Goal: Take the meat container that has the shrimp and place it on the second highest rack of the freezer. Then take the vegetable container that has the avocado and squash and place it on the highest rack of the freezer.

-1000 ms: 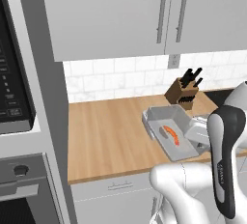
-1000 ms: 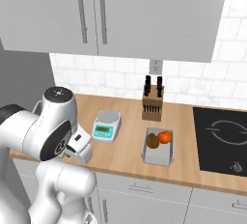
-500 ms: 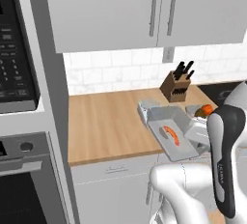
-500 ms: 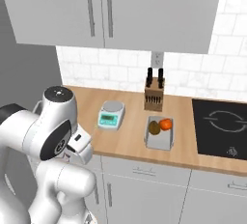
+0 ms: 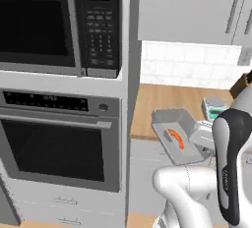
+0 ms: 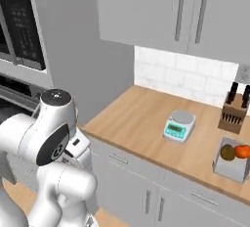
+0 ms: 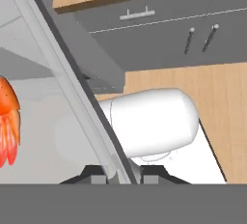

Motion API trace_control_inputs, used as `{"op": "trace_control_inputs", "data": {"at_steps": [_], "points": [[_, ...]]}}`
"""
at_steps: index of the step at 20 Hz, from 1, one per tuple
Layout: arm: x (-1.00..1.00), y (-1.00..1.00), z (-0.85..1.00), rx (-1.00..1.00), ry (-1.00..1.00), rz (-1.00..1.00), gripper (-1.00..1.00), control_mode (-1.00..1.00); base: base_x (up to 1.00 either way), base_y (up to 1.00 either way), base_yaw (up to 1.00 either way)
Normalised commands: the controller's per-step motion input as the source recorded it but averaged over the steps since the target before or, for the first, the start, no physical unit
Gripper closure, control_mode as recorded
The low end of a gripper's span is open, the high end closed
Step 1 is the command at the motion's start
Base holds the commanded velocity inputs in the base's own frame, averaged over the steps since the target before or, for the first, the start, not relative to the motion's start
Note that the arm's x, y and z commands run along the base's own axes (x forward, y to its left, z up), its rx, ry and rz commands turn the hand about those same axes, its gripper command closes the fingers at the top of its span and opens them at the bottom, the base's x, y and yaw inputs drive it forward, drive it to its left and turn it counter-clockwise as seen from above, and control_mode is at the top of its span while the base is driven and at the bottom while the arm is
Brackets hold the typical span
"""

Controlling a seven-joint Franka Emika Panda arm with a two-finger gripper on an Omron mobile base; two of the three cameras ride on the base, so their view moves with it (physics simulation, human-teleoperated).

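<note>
The meat container (image 5: 169, 118), a shallow grey tray, hangs in front of the counter edge with the orange shrimp (image 5: 175, 138) lying in it. My gripper (image 5: 205, 136) is shut on the tray's right rim. In the hand view the rim (image 7: 72, 88) runs slantwise down between my fingertips (image 7: 96, 175), with the shrimp (image 7: 7, 121) at the left edge. The vegetable container (image 6: 229, 166) stands on the counter at far right, holding the avocado (image 6: 227, 151) and the squash (image 6: 242, 151). The freezer is out of view.
A microwave (image 5: 44, 25) sits above a wall oven (image 5: 54, 148) in a tall grey column on the left. A green-faced scale (image 6: 179, 125) and a knife block (image 6: 234, 111) stand on the wooden counter (image 6: 132, 118). Cabinets hang overhead.
The whole picture has swung: the base has turned left, bringing the microwave and oven into view. The tray with the shrimp stays in my gripper.
</note>
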Motion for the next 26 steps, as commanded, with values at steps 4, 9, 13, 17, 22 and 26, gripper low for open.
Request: {"op": "trace_control_inputs", "data": {"at_steps": [4,9,13,17,22,26], "points": [[0.00,0.00,0.00,0.00,0.00,0.00,1.00,1.00,0.00,0.79,0.89],[0.00,0.00,0.00,0.00,0.00,0.00,1.00,1.00,0.11,0.63,0.82],[0.00,0.00,0.00,0.00,0.00,0.00,1.00,1.00,0.84,0.42,0.35],[0.00,0.00,0.00,0.00,0.00,0.00,1.00,1.00,1.00,0.78,0.14],[0.00,0.00,0.00,0.00,0.00,0.00,1.00,1.00,0.96,0.86,0.04],[0.00,0.00,0.00,0.00,0.00,0.00,1.00,1.00,0.73,0.84,0.00]]}}
